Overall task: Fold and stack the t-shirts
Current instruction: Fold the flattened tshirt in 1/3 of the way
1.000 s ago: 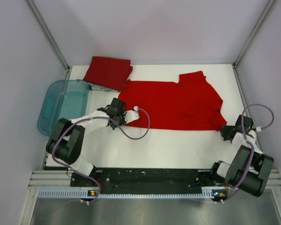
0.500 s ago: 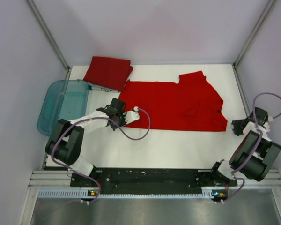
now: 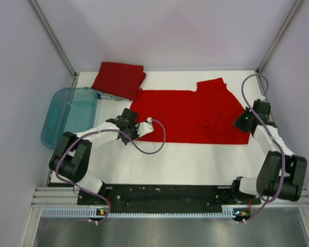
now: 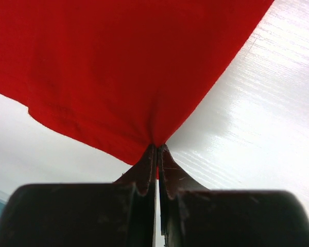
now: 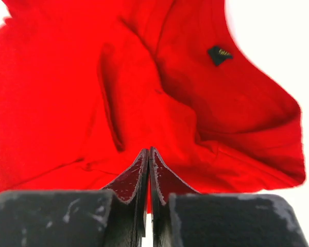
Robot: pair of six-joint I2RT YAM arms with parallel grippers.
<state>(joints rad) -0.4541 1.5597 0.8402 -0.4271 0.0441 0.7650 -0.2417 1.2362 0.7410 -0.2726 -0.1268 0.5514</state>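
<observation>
A red t-shirt (image 3: 188, 116) lies spread flat across the middle of the white table. A second red t-shirt (image 3: 118, 78) rests folded at the back left. My left gripper (image 3: 135, 127) (image 4: 157, 146) is shut on the spread shirt's near-left corner, and the fabric (image 4: 118, 67) draws to a point at its tips. My right gripper (image 3: 243, 121) (image 5: 149, 150) stands shut over the shirt's right edge near the collar. Wrinkled cloth (image 5: 144, 103) and a dark label (image 5: 219, 54) lie beyond its tips, and no fabric is drawn up between them.
A translucent teal tub (image 3: 67, 116) sits at the left edge, beside the left arm. Metal frame posts rise at the back corners and grey walls close both sides. Bare white table (image 3: 195, 164) runs between the shirt and the arm bases.
The right gripper left the shirt's near-right corner, swung out to the right, opening briefly, then came back shut to the shirt's right edge. That corner still lies about where it was. The left arm held still.
</observation>
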